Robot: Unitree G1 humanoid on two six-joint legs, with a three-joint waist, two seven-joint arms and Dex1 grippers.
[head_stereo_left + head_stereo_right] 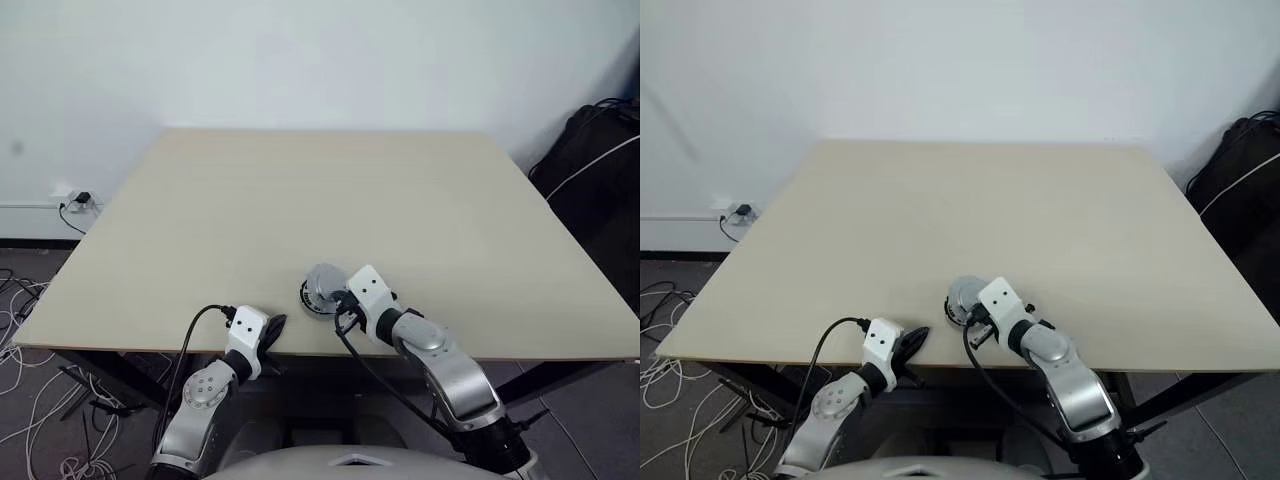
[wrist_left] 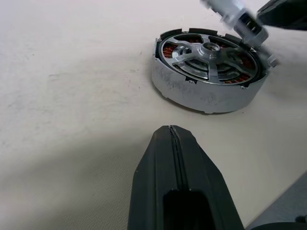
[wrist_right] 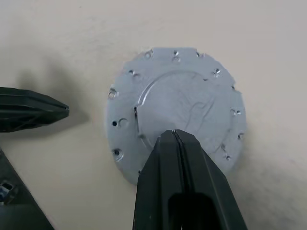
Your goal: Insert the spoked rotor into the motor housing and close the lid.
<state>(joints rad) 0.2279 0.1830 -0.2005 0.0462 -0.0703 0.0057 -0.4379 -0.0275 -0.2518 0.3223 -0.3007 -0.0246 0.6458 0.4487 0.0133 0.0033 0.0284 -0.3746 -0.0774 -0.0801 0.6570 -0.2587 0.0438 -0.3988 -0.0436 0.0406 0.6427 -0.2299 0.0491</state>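
1. The motor housing (image 2: 208,79) sits near the worktop's (image 1: 300,190) near edge, about the middle, and the spoked rotor (image 2: 208,57) already lies seated inside it, copper windings showing between the spokes.
2. The lid (image 3: 175,112) appears held tilted over the housing, so closing is judged left to do.
3. The right gripper (image 3: 180,143) has its jaws together, tips on the lid.
4. The left gripper (image 2: 177,143), jaws together and empty, rests just left of the housing.

The right tool (image 3: 178,139), black fingers pressed together, lies over the near edge of the flat round silver-grey metal lid (image 3: 187,96). The left tool (image 3: 33,111) points toward it above the beige worktop (image 3: 57,43).
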